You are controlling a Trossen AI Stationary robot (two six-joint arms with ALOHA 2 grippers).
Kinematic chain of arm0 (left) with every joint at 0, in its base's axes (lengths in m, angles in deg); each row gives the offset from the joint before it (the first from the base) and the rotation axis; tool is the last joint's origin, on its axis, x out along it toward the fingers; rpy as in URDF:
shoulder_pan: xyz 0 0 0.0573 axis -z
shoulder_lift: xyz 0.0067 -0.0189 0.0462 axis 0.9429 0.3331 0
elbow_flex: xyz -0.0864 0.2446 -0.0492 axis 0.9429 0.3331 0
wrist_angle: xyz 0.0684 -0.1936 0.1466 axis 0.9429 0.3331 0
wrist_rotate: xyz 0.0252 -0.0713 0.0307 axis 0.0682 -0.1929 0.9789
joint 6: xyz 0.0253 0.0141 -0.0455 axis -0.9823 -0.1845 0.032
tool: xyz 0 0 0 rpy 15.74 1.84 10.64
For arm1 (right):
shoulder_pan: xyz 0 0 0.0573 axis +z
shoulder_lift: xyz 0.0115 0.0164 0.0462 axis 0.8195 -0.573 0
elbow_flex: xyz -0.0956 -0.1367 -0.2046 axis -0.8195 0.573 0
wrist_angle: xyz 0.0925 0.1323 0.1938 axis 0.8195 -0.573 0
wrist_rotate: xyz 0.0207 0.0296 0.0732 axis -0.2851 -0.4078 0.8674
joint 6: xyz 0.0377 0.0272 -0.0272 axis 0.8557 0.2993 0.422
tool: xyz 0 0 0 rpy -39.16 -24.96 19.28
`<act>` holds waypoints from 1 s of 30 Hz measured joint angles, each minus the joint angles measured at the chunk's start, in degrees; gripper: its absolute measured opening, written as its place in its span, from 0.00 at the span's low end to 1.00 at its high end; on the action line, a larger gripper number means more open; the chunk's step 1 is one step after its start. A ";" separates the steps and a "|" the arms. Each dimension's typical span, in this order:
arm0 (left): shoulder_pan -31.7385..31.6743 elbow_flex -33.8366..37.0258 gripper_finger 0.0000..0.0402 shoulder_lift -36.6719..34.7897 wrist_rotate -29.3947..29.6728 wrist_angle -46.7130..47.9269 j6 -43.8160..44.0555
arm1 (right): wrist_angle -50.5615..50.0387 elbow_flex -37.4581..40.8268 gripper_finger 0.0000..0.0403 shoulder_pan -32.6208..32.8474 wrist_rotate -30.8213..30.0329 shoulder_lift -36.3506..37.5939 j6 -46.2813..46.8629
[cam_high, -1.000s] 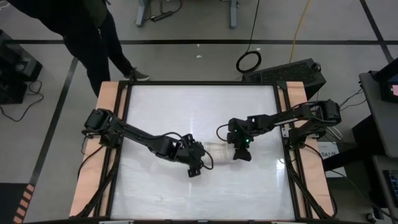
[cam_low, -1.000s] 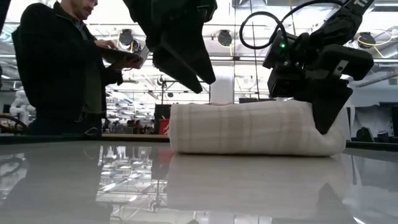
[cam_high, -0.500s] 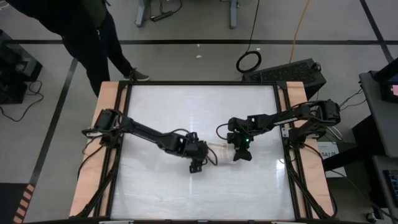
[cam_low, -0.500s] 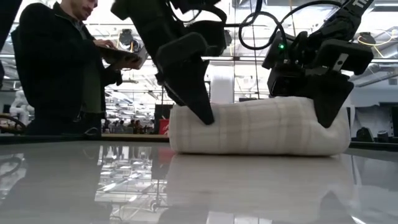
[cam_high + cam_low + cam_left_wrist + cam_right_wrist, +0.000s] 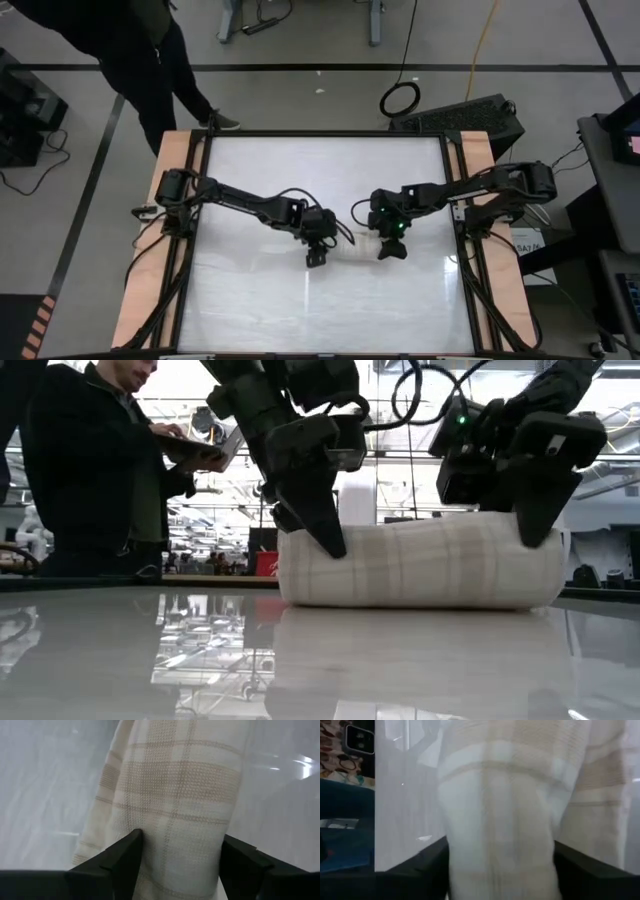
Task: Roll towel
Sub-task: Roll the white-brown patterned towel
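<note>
The towel (image 5: pixel 420 563), cream-white with a tan plaid grid, is shown already wound into a short, thick roll lying on the glossy white table (image 5: pixel 260 180), slightly to the right of its middle and toward the near edge. In the high view only a small pale strip of the towel (image 5: pixel 352 243) is seen between the two grippers. The left gripper (image 5: pixel 317 251) is placed at the roll's left end and the right gripper (image 5: pixel 390 246) at its right end. In each wrist view the roll is seen bracketed by that arm's own dark fingers (image 5: pixel 122 857), one on either side, so that the jaws of both grippers are spread to the width of the roll and pressed against its flanks rather than closed together.

Compared with a second ago, the left gripper, then raised clear above the roll's left end, has been brought down and its fingertip (image 5: pixel 325 535) set against the cloth; the right gripper (image 5: pixel 535 510) has been kept at the far end, shifted only slightly. The roll itself has hardly been displaced.

From this it is judged that the winding is essentially complete and that the roll is being squared or tightened at both ends. The thin fabric is likely to loosen if either end is released unevenly.

A person (image 5: pixel 95 470) in dark clothing is seen standing beyond the table's far left corner.
</note>
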 joint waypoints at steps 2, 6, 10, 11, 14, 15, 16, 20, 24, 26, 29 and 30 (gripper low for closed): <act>-0.77 0.00 0.58 0.00 -1.55 -0.12 -0.13 | -3.11 -0.48 0.71 0.02 -1.71 2.31 -0.89; -2.53 0.00 0.58 0.00 -5.78 -0.46 -0.48 | -8.87 -0.98 0.82 -0.02 -3.04 7.00 -2.19; -3.85 0.00 0.58 0.00 -8.90 -0.60 -0.47 | -15.40 -0.98 0.87 0.92 -6.72 11.20 -2.99; -4.19 0.00 0.58 0.00 -10.15 -0.83 -0.44 | -16.15 -0.98 0.87 1.17 -7.81 12.13 -3.41; -5.47 0.00 0.58 0.00 -14.26 -1.22 0.00 | -16.69 -0.98 0.87 1.62 -10.17 15.06 -3.99; -5.85 0.00 0.58 0.00 -15.03 -1.22 0.11 | -16.54 -0.98 0.87 1.64 -10.22 16.15 -3.55; -6.15 0.00 0.58 0.00 -15.34 -1.22 0.17 | -16.37 -0.98 0.86 1.64 -10.30 17.25 -3.03; -7.09 0.00 0.58 0.00 -15.77 -1.38 -0.02 | -17.31 -0.98 0.79 1.86 -14.08 22.71 0.19; -7.48 0.00 0.58 0.00 -17.00 -1.40 -0.73 | -18.23 -0.98 0.75 1.84 -17.69 28.48 3.13; -7.50 0.00 0.58 0.00 -17.27 -1.43 -0.94 | -16.85 -0.98 0.74 1.86 -18.58 30.62 4.52; -7.50 0.00 0.58 0.00 -17.29 -1.42 -0.98 | -11.22 -0.24 0.68 2.04 -18.90 32.27 6.51; -7.50 0.00 0.58 0.00 -17.25 -1.42 -1.12 | -9.01 0.34 0.64 2.25 -19.29 32.48 7.12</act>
